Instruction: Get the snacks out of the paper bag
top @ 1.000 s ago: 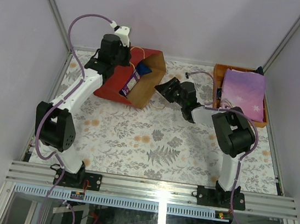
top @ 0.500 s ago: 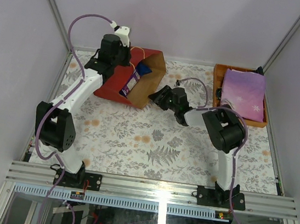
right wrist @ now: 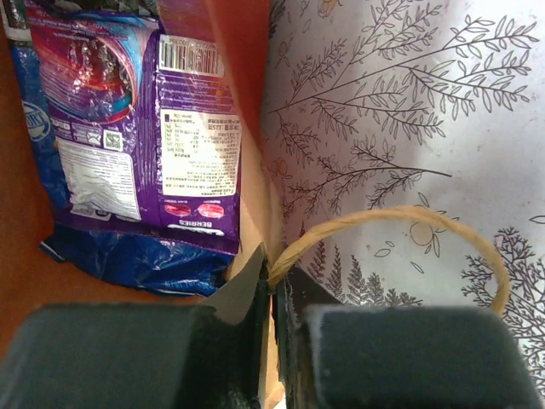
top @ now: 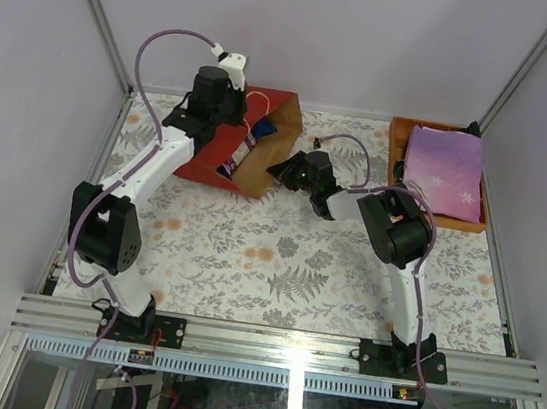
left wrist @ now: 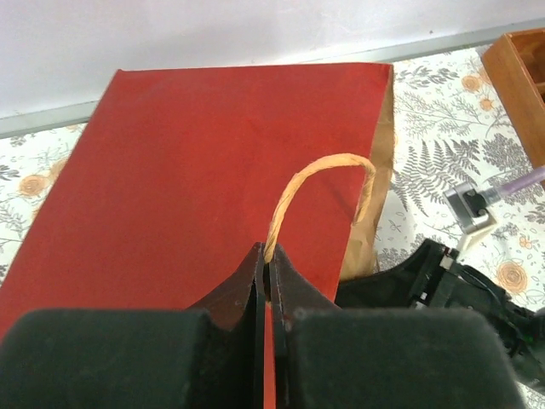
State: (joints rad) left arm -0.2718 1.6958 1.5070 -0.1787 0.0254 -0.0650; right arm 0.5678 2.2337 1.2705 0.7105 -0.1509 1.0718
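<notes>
Two grips, both mine, both on the bag [left wrist: 187, 170], which lies on its side at the far left of the table [top: 277, 255], mouth facing right. My left gripper [left wrist: 266, 256] is clenched on a tan cord [left wrist: 319, 166] over the red upper wall. My right gripper [right wrist: 272, 281] is pinched tight at the mouth's rim, where the other cord [right wrist: 409, 217] springs out (paper edge between the fingers). Inside, a purple packet [right wrist: 170, 128] lies on a blue packet [right wrist: 128, 260]. An orange tray [top: 395, 150] sits far right.
</notes>
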